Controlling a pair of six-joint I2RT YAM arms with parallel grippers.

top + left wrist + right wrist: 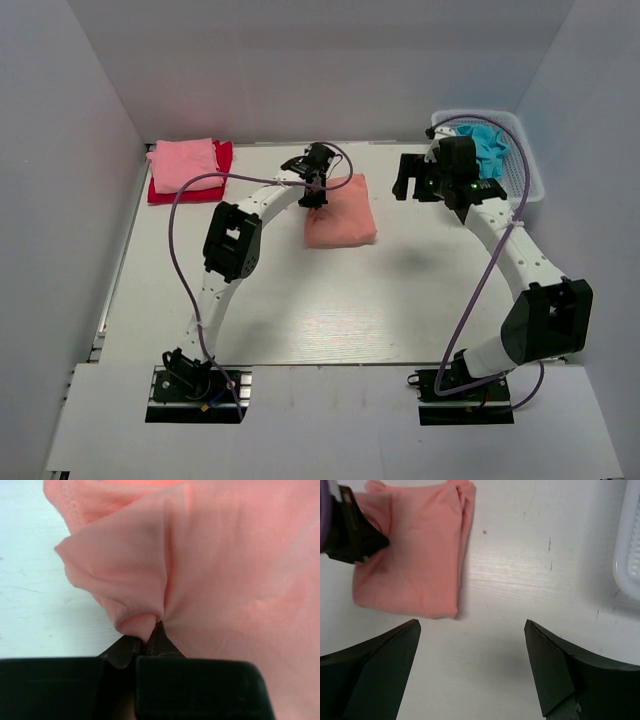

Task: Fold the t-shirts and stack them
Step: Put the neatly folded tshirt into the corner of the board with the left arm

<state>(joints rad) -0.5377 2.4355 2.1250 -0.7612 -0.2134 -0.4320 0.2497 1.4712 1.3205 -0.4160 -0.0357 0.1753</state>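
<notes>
A folded salmon-orange t-shirt (342, 215) (415, 555) lies in the middle of the table. My left gripper (315, 193) (147, 639) is at its left edge, shut on a pinched fold of the cloth (140, 622). Hovering over bare table right of that shirt, my right gripper (408, 180) (472, 623) is open and holds nothing. At the back left a light pink t-shirt (185, 163) lies folded on a red one (218, 188). A turquoise-blue t-shirt (492, 143) sits crumpled in the basket.
The white lattice basket (528, 180) (629, 545) stands at the back right, close behind my right arm. White walls enclose the table at the back and on both sides.
</notes>
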